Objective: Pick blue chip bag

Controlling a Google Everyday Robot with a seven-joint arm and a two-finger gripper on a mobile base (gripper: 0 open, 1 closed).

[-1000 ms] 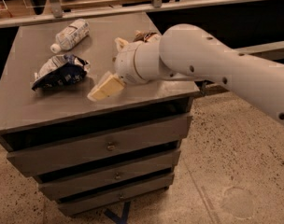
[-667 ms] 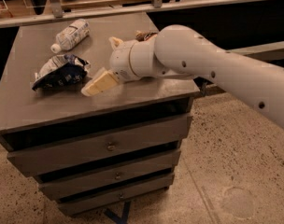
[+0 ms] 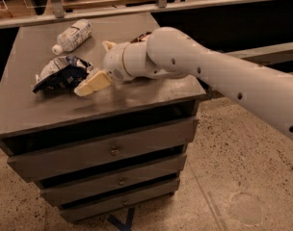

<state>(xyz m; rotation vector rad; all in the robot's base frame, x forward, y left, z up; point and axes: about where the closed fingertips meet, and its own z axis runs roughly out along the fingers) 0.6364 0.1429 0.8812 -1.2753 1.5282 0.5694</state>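
Note:
The blue chip bag, crumpled dark navy foil with white patches, lies on the left part of the grey cabinet top. My gripper hovers just right of the bag, low over the top. It is open and empty. One cream finger points at the bag's right edge, and the other sits farther back. The white arm reaches in from the right.
A white-labelled plastic bottle lies at the back left of the top. A brown bag is mostly hidden behind the arm. The cabinet has several drawers. A rail and shelf run behind it. The floor is speckled.
My gripper has moved left across the cabinet top, closing in on the blue chip bag. The bag and bottle have not moved.

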